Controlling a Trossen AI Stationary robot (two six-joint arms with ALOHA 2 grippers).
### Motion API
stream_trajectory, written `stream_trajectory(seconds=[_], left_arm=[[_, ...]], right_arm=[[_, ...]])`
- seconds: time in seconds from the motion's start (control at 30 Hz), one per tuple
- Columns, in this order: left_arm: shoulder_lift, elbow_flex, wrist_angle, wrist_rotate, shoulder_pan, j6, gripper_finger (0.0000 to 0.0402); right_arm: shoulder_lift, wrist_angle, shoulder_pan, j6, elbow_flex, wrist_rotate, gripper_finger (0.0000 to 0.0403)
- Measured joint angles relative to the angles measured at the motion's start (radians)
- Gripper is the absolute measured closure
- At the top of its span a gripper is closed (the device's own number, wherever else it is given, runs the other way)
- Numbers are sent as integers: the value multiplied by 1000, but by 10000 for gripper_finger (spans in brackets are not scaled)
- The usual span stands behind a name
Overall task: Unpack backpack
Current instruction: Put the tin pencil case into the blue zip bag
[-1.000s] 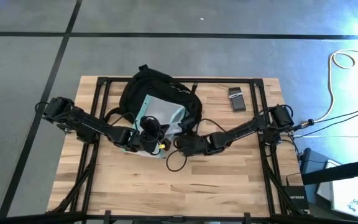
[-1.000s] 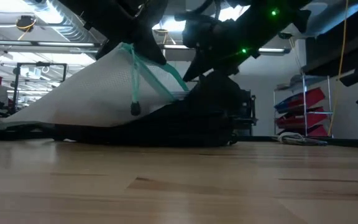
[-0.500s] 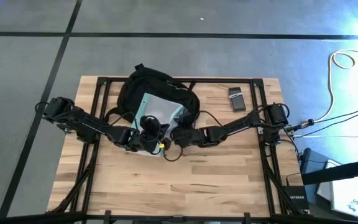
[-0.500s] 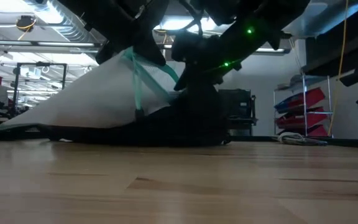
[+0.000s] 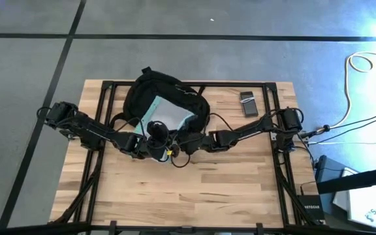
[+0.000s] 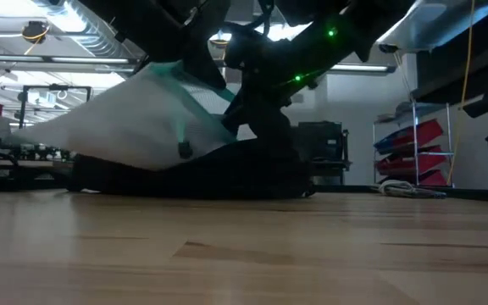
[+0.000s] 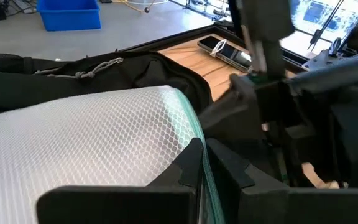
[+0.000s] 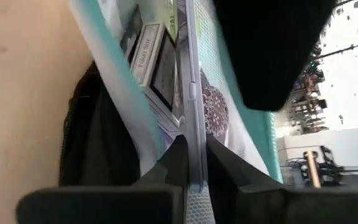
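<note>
The right hand (image 5: 187,142) has moved in over the last second and now grips a thin item inside the open pouch (image 5: 168,116) right beside the left hand (image 5: 150,147), which is clamped on the teal-edged rim. The pouch rests on top of the pack (image 5: 165,94), its far end lying just beyond both hands. With two grips set, pulling the thin item clear seems next.

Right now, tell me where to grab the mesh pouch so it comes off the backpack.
Grip the mesh pouch by its teal-edged near border, which sticks out past the backpack. Come from the open table side, as the left gripper and right gripper do; the rest lies on top of the bag.
</note>
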Motion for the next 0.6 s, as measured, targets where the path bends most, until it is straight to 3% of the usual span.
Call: stream_trajectory(seconds=[0.1,0.3,0.6], left_arm=[[0,0,0,0,0,0,396],[0,0,0,2,0,0,396],[0,0,1,2,0,0,396]], right_arm=[[0,-1,-37,29,0,-35,378],[0,17,-86,77,2,-129,294],[0,17,-108,-50,2,-162,212]])
